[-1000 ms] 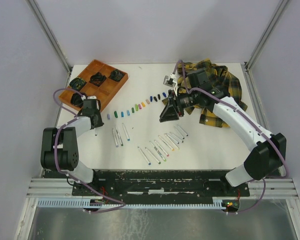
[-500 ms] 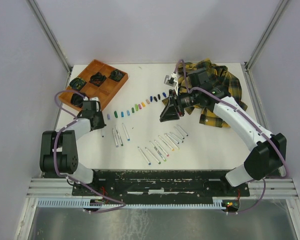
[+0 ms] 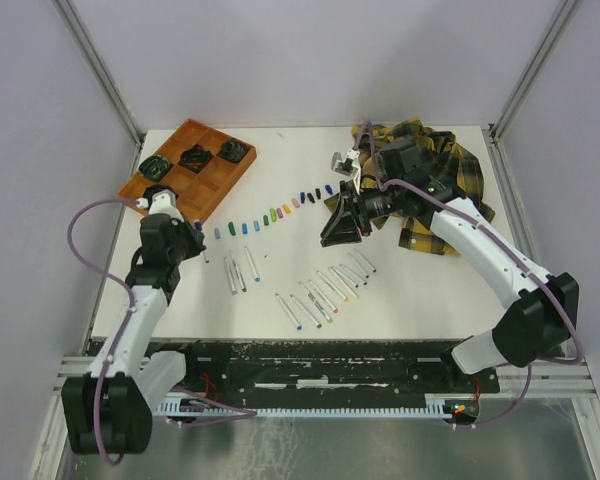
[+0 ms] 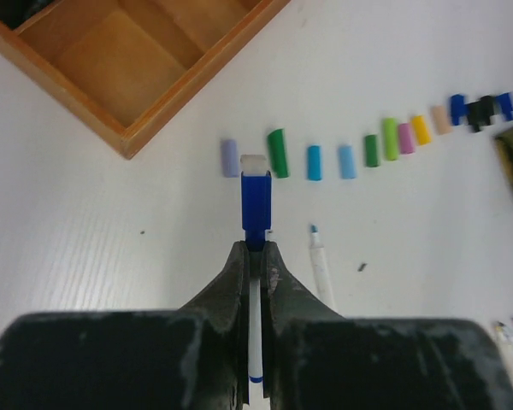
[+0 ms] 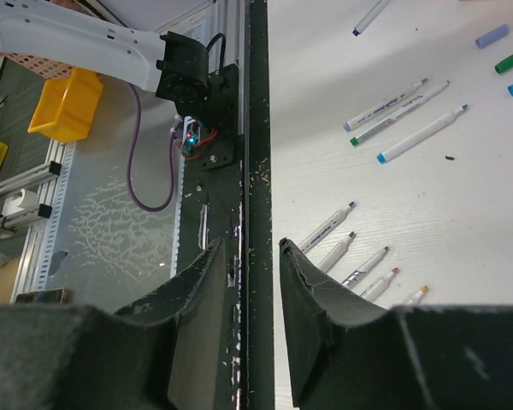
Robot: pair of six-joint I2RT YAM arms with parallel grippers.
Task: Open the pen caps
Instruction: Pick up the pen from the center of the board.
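Left wrist view: the left gripper (image 4: 255, 256) is closed on a white marker (image 4: 254, 333), with the barrel clamped between both fingers. A blue cap (image 4: 256, 201) sits on the marker's far end, pointing away from the jaws. The capped end lies at the left part of the row of loose pen caps (image 4: 371, 150). This row runs on the table (image 4: 111, 239) from near left to far right. A wooden tray (image 4: 128, 77) lies to the far left of the row.

Right wrist view: the right gripper (image 5: 252, 256) has its jaws parted, with nothing between them. Top external view places it above the table just beyond the row's right end, beside a plaid cloth (image 3: 435, 165). Uncapped markers (image 3: 325, 285) lie on the near side of the row.
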